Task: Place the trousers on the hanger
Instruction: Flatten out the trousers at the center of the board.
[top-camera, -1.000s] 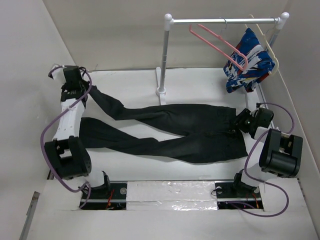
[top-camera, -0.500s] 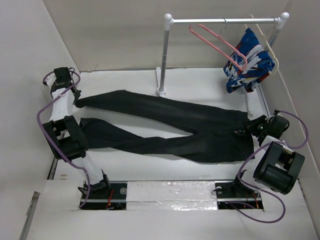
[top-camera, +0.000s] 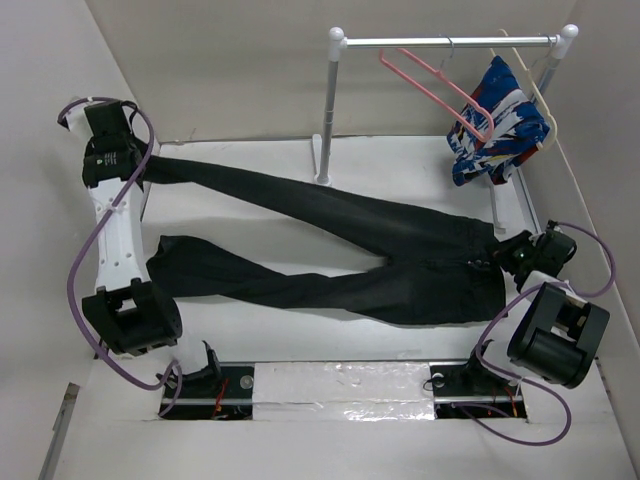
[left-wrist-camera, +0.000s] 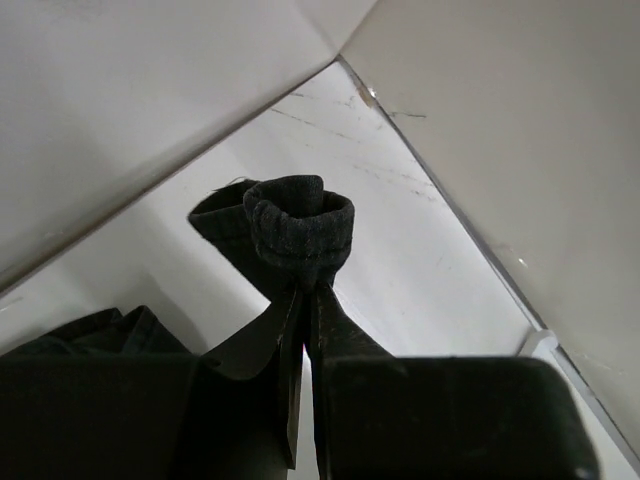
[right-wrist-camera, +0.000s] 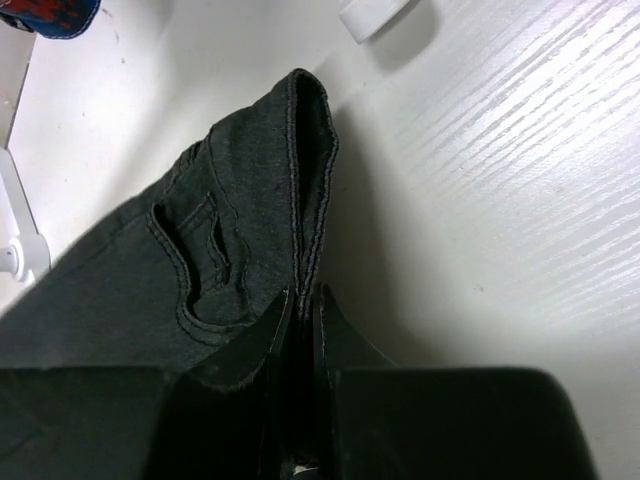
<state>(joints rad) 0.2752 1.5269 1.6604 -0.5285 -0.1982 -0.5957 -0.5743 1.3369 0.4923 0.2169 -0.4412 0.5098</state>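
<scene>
The black trousers (top-camera: 330, 250) lie spread across the white table, waist to the right, legs to the left. My left gripper (top-camera: 140, 172) is shut on the hem (left-wrist-camera: 300, 225) of the far leg, pulled taut toward the back left corner. My right gripper (top-camera: 510, 255) is shut on the waistband edge (right-wrist-camera: 310, 190) at the right side. The near leg lies loose on the table. The pink hanger (top-camera: 440, 90) hangs by its hook from the rail (top-camera: 450, 42) at the back right, apart from both grippers.
A blue, white and red garment (top-camera: 495, 125) on a cream hanger hangs at the rail's right end. The rail's white post (top-camera: 326, 110) stands on a base behind the trousers. Walls close in on the left, back and right.
My left gripper has carried the far leg's hem back and left, straightening that leg. My right gripper closed on the waistband and pulled it right, then stayed.
</scene>
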